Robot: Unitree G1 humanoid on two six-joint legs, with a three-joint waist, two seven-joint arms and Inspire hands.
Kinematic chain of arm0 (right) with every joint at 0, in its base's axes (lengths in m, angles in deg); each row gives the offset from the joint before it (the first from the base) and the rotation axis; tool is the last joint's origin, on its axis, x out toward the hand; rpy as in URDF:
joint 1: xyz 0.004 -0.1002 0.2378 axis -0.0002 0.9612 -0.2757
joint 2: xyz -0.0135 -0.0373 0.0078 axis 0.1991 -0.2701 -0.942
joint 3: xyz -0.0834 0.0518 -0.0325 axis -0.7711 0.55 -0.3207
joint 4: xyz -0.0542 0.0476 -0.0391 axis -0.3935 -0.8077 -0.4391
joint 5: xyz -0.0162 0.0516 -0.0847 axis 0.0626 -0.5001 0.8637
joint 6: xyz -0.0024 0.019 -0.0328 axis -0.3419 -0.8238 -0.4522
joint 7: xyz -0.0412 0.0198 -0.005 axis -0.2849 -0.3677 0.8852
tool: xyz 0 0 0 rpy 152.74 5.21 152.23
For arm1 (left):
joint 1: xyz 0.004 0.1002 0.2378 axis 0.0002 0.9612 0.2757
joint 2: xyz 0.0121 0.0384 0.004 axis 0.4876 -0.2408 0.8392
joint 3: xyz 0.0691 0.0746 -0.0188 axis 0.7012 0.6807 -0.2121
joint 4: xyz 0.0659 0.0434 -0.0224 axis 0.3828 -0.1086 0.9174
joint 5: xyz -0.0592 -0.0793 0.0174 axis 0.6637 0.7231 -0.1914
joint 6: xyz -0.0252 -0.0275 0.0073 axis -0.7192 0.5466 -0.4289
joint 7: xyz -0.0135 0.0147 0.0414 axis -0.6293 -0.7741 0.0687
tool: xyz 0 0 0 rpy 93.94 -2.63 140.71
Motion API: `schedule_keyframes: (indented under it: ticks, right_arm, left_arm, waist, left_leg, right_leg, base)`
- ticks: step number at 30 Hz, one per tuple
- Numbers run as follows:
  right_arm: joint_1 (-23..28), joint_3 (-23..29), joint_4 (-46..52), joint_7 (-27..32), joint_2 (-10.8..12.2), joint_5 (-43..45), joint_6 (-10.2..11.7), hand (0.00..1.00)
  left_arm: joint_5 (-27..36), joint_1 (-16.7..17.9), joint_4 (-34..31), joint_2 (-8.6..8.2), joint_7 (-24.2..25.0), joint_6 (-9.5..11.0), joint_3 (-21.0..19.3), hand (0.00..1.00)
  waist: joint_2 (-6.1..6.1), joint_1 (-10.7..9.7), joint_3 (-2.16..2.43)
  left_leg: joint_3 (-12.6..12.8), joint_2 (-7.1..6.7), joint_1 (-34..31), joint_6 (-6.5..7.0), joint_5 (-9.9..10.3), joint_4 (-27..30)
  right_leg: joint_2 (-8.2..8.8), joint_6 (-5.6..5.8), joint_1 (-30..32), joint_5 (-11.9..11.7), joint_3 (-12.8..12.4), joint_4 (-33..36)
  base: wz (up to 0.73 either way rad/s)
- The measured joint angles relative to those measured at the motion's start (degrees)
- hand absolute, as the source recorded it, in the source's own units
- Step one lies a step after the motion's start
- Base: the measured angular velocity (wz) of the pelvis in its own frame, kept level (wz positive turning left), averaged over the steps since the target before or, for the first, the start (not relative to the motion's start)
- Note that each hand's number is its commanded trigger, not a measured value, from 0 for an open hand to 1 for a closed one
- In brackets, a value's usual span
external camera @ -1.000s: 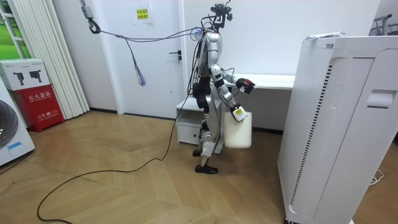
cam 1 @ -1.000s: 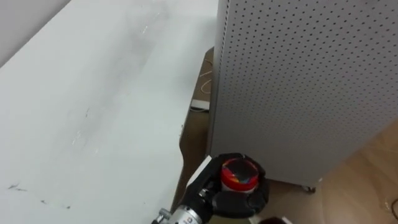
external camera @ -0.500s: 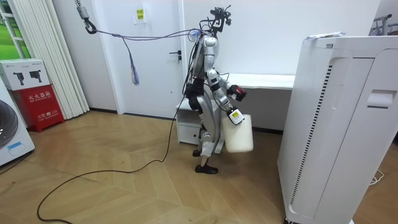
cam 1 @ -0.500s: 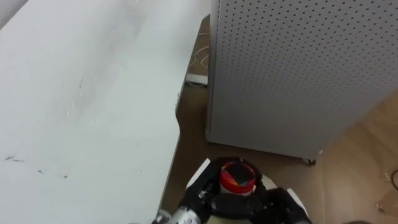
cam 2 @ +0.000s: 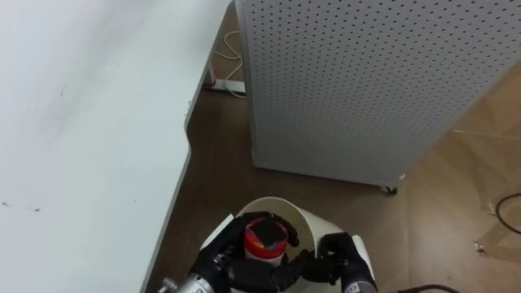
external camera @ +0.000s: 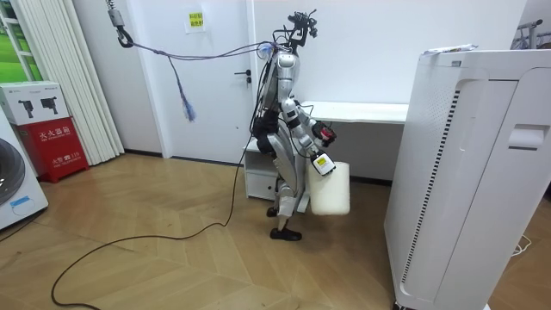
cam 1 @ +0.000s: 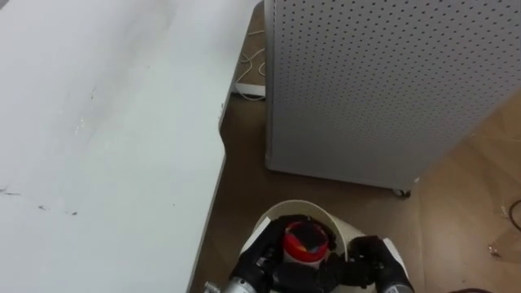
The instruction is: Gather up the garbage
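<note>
The left hand (cam 1: 269, 264), fingers round the red garbage (cam 1: 305, 240), has dropped from above the worktop (cam 1: 98, 163) to the mouth of the white bin (cam 1: 303, 205), gripped by the right hand (cam 1: 376, 259), and a release has begun.

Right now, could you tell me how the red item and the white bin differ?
The red item is small and round-topped; the white bin is far larger and open-mouthed. The red item sits in the left hand, over the bin's mouth; the white bin hangs from the right hand. Both are held off the floor.
</note>
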State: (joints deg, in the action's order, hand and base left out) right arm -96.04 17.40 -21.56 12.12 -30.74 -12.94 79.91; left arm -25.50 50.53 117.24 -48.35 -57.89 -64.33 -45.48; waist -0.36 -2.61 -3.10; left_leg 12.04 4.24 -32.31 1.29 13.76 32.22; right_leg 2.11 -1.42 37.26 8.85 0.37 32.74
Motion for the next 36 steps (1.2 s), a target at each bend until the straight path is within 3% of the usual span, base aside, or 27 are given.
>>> schedule_keyframes:
  ticks: [6, 14, 21, 25, 28, 32, 36]
  right_arm:
    - [0.01, -0.07, 0.02, -0.03, 0.08, -1.48, 0.07, 1.00]
    - [0.36, -0.65, -0.20, -0.14, 0.00, -1.69, -0.43, 1.00]
    - [0.54, -0.49, -0.29, 0.91, -0.89, -3.49, -0.22, 1.00]
    - [0.73, -0.54, -0.45, 0.35, -0.60, -3.64, -0.23, 1.00]
    - [0.73, -0.55, -0.42, -0.73, -0.26, -3.66, -0.49, 1.00]
    - [0.58, -0.52, 1.17, -3.09, -0.54, -3.74, -0.50, 1.00]
    - [0.92, -0.50, 1.13, -5.29, -0.78, -3.48, -0.50, 1.00]
  left_arm:
    - [0.01, 0.00, 0.09, 0.04, -0.05, 0.00, 0.00, 0.00]
    - [0.01, 0.02, 0.09, 0.26, -0.05, -0.01, 0.19, 0.00]
    - [0.04, 0.08, 0.09, 0.25, -0.04, -0.01, 0.51, 0.00]
    - [-0.53, 0.61, 0.10, 0.43, -0.04, -0.02, 0.59, 0.00]
    - [-0.71, 0.71, 0.08, 0.53, -0.04, -0.02, 0.22, 0.00]
    - [-2.74, 0.84, -0.33, 0.79, -0.05, -0.01, -1.97, 0.00]
    - [-5.35, 0.92, -4.82, 2.10, -0.08, 0.49, -5.97, 0.00]
  waist:
    - [-0.48, 0.02, 0.30]
    - [-0.61, 0.28, 0.38]
    - [-1.32, 1.14, 0.83]
    - [-1.30, 1.23, 0.82]
    - [-1.22, 1.60, 0.77]
    - [-0.52, 3.14, 0.55]
    - [0.52, 2.41, 0.59]
  left_leg:
    - [0.00, 0.10, -0.09, 0.00, 0.01, 0.41]
    - [0.00, 0.13, -0.16, 0.00, 0.01, 0.40]
    - [0.12, 0.10, 0.17, 0.00, 0.00, 0.31]
    - [0.54, 0.07, 2.02, -0.01, 0.01, -0.45]
    - [0.26, 0.00, 3.39, -0.30, 0.37, -0.49]
    - [-0.84, -1.01, 6.00, -0.42, 1.14, -1.49]
    - [-1.37, -1.11, 9.13, -0.38, 2.23, -2.64]
  right_leg:
    - [-0.16, -0.06, -0.03, -0.07, 0.02, 0.05]
    - [-0.21, -0.13, -0.08, -0.29, 0.17, -0.12]
    - [-0.26, -0.15, -0.27, -0.33, 0.16, -0.10]
    - [-0.37, -0.14, -1.48, -0.32, -0.45, -0.25]
    - [-1.39, 0.06, -2.75, -0.63, -1.85, -1.17]
    - [-3.47, 0.46, -3.80, -2.07, -6.00, -2.74]
    - [-5.26, 0.83, -6.54, -3.16, -8.65, -5.07]
  base:
    - [0.00]
    - [0.00]
    - [0.00]
    - [-0.08]
    - [-0.22]
    - [-0.62]
    - [-0.48]
